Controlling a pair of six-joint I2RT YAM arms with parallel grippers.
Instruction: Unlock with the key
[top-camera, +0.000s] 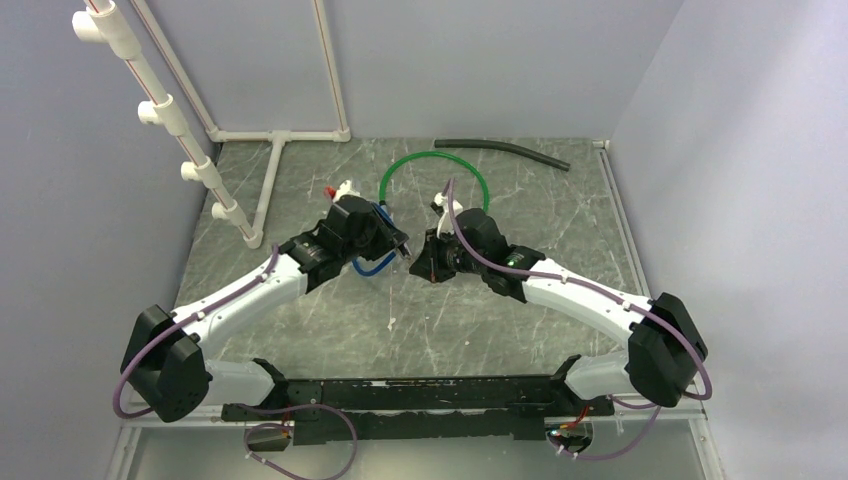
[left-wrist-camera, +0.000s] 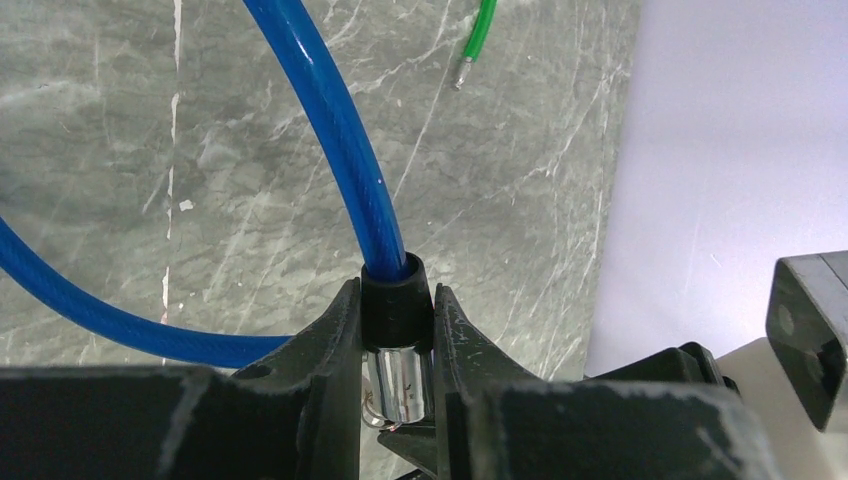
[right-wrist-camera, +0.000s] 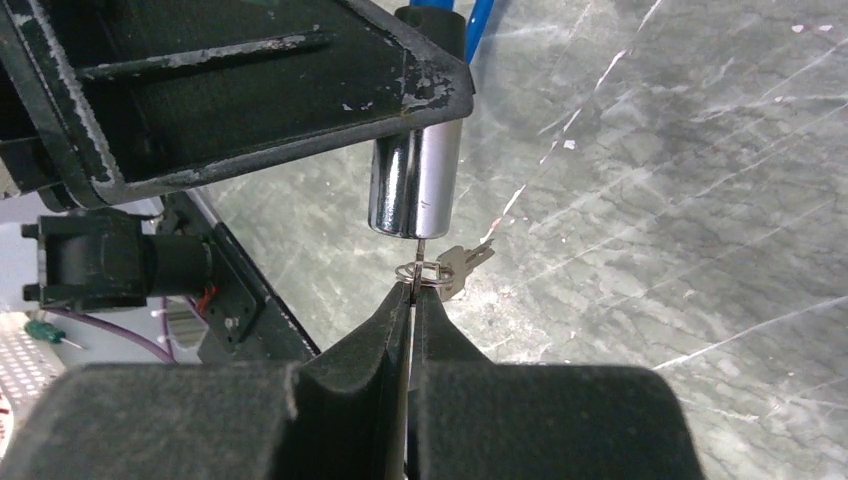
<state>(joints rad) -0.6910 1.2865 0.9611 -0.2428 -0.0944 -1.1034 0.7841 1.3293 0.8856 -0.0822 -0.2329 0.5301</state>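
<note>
Mid-frame in the top view, the left gripper (left-wrist-camera: 397, 345) pinches the lock (right-wrist-camera: 415, 185) by its black collar, its blue cable (left-wrist-camera: 330, 110) looping away, while the right gripper (right-wrist-camera: 411, 300) presses together on the thin key (right-wrist-camera: 419, 248) entering the chrome barrel's end, a ring (right-wrist-camera: 405, 270) and spare key (right-wrist-camera: 464, 262) alongside.

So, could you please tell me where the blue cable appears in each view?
Top external: blue cable loops below the left gripper, mid-table.
Left wrist: blue cable sweeps from top centre into the black collar between the fingers.
Right wrist: blue cable is a sliver at the top edge, above the chrome cylinder.
Shared landmark: the grey marbled tabletop.
</note>
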